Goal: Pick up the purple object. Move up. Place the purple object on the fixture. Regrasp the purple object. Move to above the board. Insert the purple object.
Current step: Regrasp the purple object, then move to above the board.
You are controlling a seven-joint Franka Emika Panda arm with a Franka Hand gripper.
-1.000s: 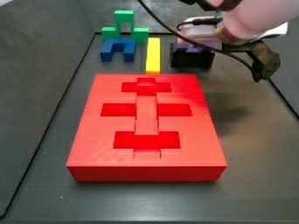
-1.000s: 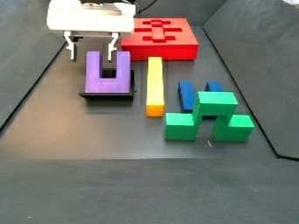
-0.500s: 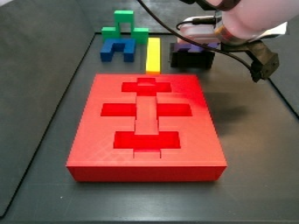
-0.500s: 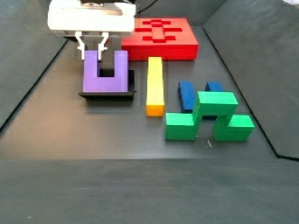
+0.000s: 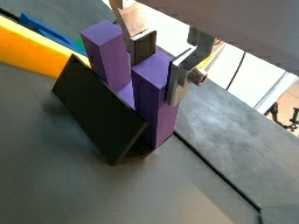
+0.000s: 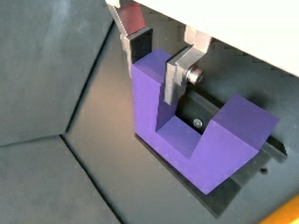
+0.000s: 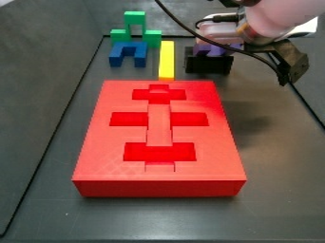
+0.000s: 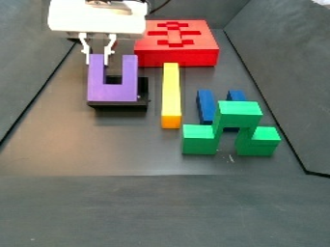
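Gripper (image 8: 99,50) first: it hangs over the far left part of the dark worktop (image 8: 116,154), just above the purple object (image 8: 112,81). Its two silver fingers (image 6: 177,72) straddle one prong of the purple block. In both wrist views the plates sit on each side of that prong. One plate looks pressed flat against the purple side; the other one (image 5: 145,45) touches too. So it is squeezing the block, not just around it.

The purple object (image 5: 136,80) stands on the fixture (image 8: 119,102), a small black holder. Its two prongs point toward the red board (image 8: 180,41), with the base on the near side. In a wrist view the block (image 6: 187,127) fills most of the black holder (image 6: 246,178).

The fixture sits near the left edge of the worktop, just in front of the board. The board is big, red and thick. It has cross shapes cut into its top face (image 7: 159,123).

Just beside the fixture lies a long yellow bar (image 8: 169,94). Past that, toward the right edge, are a blue block (image 8: 206,103) and a green block (image 8: 230,127). The green one is nearest the front edge. In a side view the white arm (image 7: 286,14) reaches over the fixture (image 7: 208,63) from the right.
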